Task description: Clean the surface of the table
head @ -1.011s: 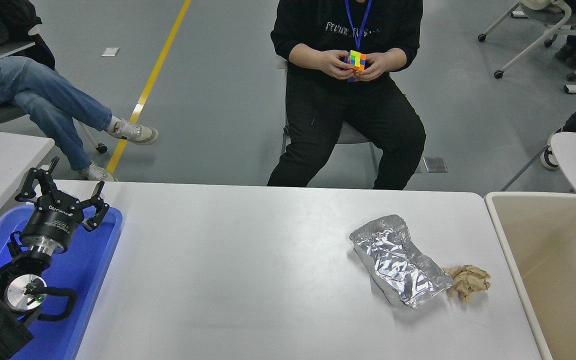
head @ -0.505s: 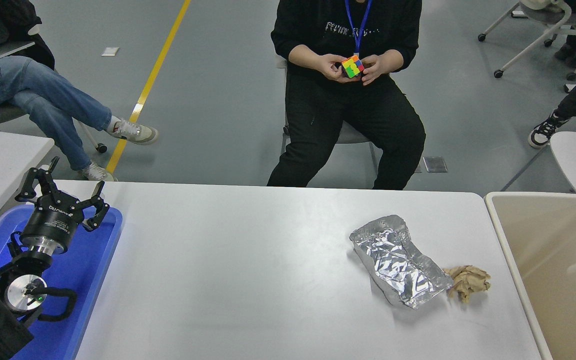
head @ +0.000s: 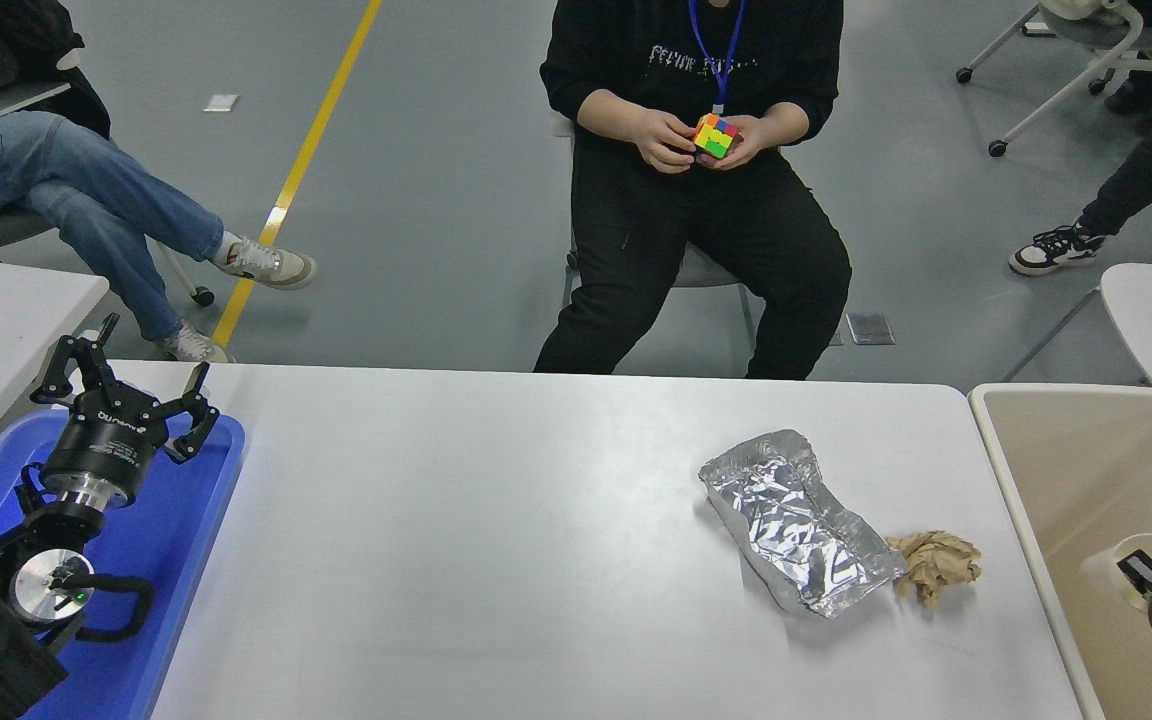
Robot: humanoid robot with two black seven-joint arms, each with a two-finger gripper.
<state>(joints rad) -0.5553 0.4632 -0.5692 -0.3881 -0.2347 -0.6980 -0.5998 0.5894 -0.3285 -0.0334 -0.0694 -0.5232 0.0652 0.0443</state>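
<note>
Head view: right end effector (head: 1141,572) over bin (head: 1036,500), beside table surface (head: 496,560)

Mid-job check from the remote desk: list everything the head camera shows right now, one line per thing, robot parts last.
table surface: 1, white, centre, spanning most of the view
foil bag: 1, silver, crumpled, on the table right of centre
paper wad: 1, brown, at the bag's right end
bin: 1, beige, at the table's right edge
tray: 1, blue, at the table's left edge
puzzle cube: 1, multicoloured, held by a seated person at the far side
left hand: 1, black, open, above the tray
right hand: 1, black, over the bin at the right edge, mostly cut off
</note>
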